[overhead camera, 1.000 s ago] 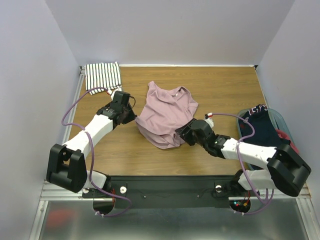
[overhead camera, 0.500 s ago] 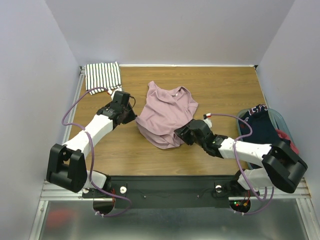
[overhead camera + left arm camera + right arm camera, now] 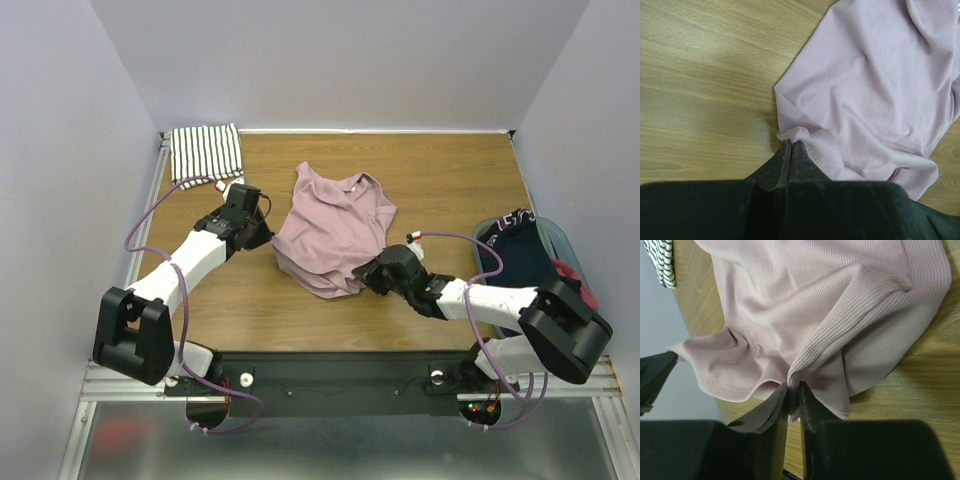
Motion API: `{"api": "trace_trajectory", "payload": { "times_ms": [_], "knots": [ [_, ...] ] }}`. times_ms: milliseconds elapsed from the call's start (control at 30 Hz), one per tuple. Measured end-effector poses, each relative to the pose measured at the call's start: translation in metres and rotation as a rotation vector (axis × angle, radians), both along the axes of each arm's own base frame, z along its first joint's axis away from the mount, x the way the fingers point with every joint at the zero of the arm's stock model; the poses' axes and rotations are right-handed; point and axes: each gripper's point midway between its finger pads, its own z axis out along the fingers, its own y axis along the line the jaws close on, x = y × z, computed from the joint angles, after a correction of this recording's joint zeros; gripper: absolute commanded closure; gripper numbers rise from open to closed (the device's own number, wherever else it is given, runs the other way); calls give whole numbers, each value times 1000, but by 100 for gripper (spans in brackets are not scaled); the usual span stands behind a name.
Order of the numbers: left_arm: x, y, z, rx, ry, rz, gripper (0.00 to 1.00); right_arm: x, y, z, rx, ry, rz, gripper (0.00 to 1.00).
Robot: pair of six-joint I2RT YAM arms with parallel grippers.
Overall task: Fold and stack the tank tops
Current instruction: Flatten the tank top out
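The dusty pink tank top (image 3: 333, 228) lies rumpled in the middle of the wooden table. My left gripper (image 3: 268, 238) is shut on its left edge; in the left wrist view (image 3: 791, 143) the jaws pinch a small fold of the pink cloth (image 3: 875, 95). My right gripper (image 3: 362, 276) is shut on the near right hem; in the right wrist view (image 3: 793, 388) a bunched ribbed fold of the pink top (image 3: 805, 305) rises from between the jaws. The striped tank top (image 3: 206, 152) lies folded at the far left corner, and a bit of it shows in the right wrist view (image 3: 660, 262).
A blue-grey basket (image 3: 568, 247) at the right table edge holds a dark navy garment (image 3: 522, 252) and a red one (image 3: 573, 278). Grey walls close in the table on three sides. A metal rail (image 3: 143, 230) runs along the left edge.
My right gripper has closed on the pink top's near hem, barely shifting. The left arm has barely moved.
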Motion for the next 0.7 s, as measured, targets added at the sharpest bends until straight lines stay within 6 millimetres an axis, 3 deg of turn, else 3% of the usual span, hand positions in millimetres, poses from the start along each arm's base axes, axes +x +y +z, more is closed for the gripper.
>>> {"api": "trace_trajectory", "payload": {
  "times_ms": [100,233,367,433,500,567,600,633,700],
  "knots": [
    [0,0,0,0,0,0,100,-1,1,0,-6,-6,12,98],
    [0,0,0,-2,0,-2,100,-1,-1,3,-23,-25,30,100],
    [-1,0,1,-3,1,-4,100,-4,-13,31,-59,-97,45,100],
    [-1,2,3,-2,2,-2,100,0,-19,56,-89,-149,42,100],
    [0,5,14,-9,-8,0,100,9,-27,101,-123,-230,37,99],
    [6,8,38,-29,-48,11,100,22,-36,152,-135,-327,18,100],
    [13,10,59,-50,-86,17,100,29,-42,179,-147,-376,5,100],
    [19,10,76,-69,-122,19,100,40,-51,218,-159,-439,-20,100],
    [33,12,120,-116,-208,27,100,54,-63,267,-187,-517,-46,100]
  ]
}}
